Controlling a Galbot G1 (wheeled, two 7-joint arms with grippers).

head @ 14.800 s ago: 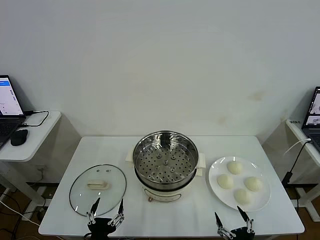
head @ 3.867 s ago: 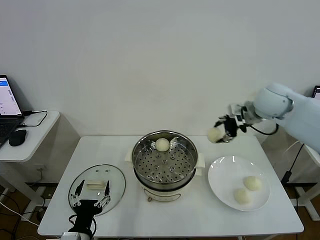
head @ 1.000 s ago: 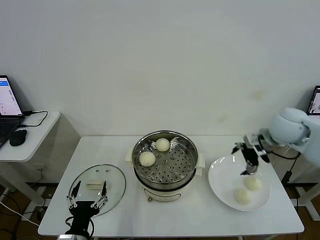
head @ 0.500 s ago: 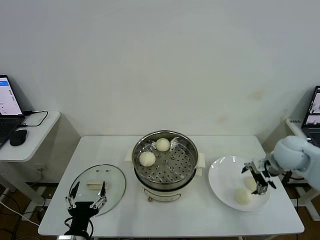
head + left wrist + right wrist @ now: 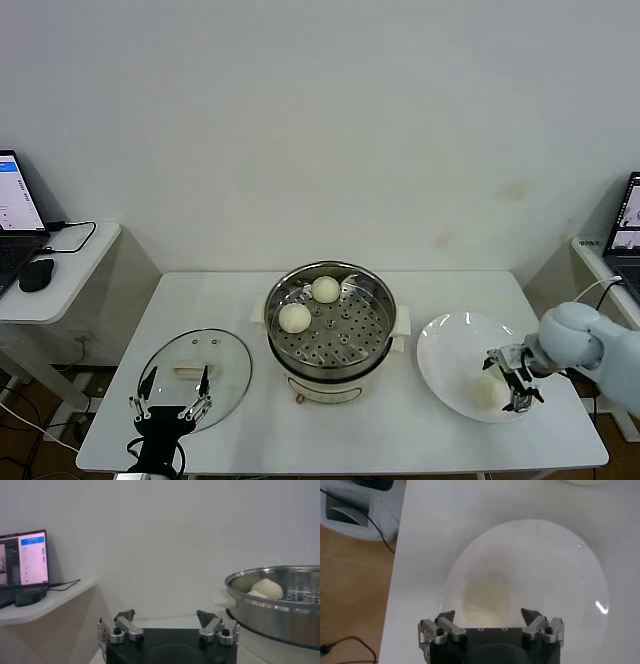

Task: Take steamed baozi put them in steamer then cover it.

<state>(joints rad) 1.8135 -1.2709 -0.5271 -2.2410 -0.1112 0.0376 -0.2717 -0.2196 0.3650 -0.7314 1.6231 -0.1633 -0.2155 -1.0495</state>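
Two steamed baozi (image 5: 295, 317) sit in the steamer (image 5: 330, 328) mid-table, while the right gripper (image 5: 514, 377), fingers spread, hovers over the plate (image 5: 446, 358) near the right edge, the left gripper (image 5: 169, 398) released at the front-left corner by the cover (image 5: 196, 374).

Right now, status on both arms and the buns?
Right gripper open over plate, at a baozi. Two baozi in steamer. Left gripper open, idle by cover. Nothing in the way.

cream-white baozi (image 5: 295, 317), shiny perforated steamer (image 5: 330, 322), white plate (image 5: 445, 361)
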